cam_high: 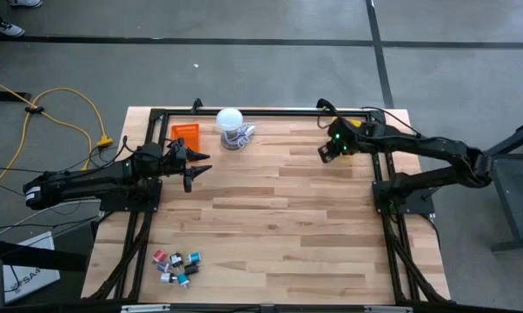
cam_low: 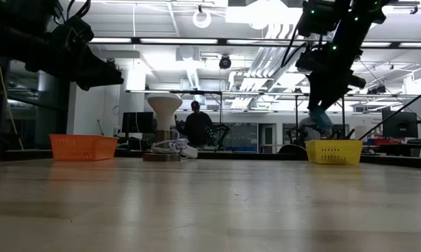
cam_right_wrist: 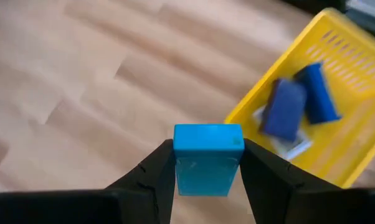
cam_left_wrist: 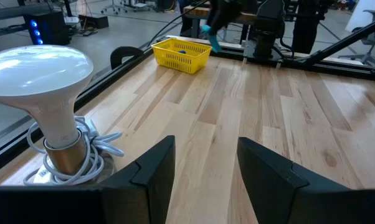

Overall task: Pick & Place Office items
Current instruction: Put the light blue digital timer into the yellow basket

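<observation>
One flat blue block point(cam_right_wrist: 207, 157), right tool point(cam_right_wrist: 206, 163) clamped

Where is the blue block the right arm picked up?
The blue block is clamped in the right end effector, held above the table's far right corner, just short of the yellow tray.

You get even overhead light with ceiling strips point(cam_low: 266, 14) glaring in the low view, arms silhouetted dark, near table point(cam_low: 210, 217) soft, and the right wrist view blurred.
</observation>
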